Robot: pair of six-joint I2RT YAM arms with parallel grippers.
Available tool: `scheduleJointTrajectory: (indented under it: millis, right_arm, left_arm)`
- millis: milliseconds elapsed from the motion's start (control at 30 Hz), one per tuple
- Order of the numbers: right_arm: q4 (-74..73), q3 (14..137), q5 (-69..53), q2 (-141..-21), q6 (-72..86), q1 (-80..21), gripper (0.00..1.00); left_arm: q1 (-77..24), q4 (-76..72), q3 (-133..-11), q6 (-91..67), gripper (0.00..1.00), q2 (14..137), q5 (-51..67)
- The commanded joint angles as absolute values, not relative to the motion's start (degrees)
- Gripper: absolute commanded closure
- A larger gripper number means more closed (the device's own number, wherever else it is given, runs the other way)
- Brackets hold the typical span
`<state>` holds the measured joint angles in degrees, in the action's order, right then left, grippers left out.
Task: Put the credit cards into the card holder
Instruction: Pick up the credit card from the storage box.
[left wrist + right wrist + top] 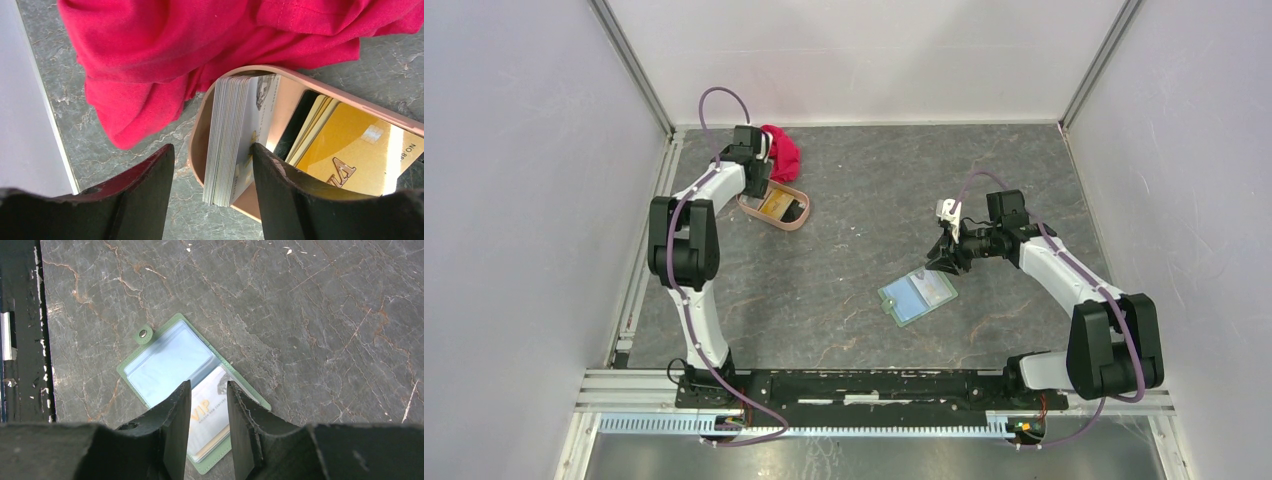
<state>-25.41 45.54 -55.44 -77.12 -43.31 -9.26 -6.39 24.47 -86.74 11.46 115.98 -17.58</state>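
The sage-green card holder [917, 295] lies open on the table. In the right wrist view the card holder [165, 360] shows a white card marked VIP [210, 415] in its right pocket. My right gripper [209, 385] hovers just above that card, jaws a narrow gap apart and empty; it also shows in the top view [942, 262]. My left gripper [212, 170] is open at the pinkish tray [197, 145]. It straddles a stack of silvery-white cards [230, 140] standing on edge: one finger is outside the rim, the other is against the stack's face. A gold card [360, 155] and a dark card [295, 125] lie in the tray.
A crumpled red cloth [782, 150] lies right behind the tray [796, 222] at the back left, close to the left wall. A black rail [20, 340] runs along the table's near edge by the arm bases.
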Motion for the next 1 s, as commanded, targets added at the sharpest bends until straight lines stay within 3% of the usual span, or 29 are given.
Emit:
scheduleJointTrajectory:
  millis: [0,967]
  right_arm:
    - [-25.98,46.8,-56.25,-77.53,-44.03,-9.42,0.62]
    - [-26.51,46.96,-56.78,-77.88,-44.21,-9.43,0.62]
  left_arm:
    - [-6.07,22.5,-88.38,12.74,0.36,116.56,-18.09]
    - [-6.06,22.59,-88.09,11.69,0.44,113.08,-17.87]
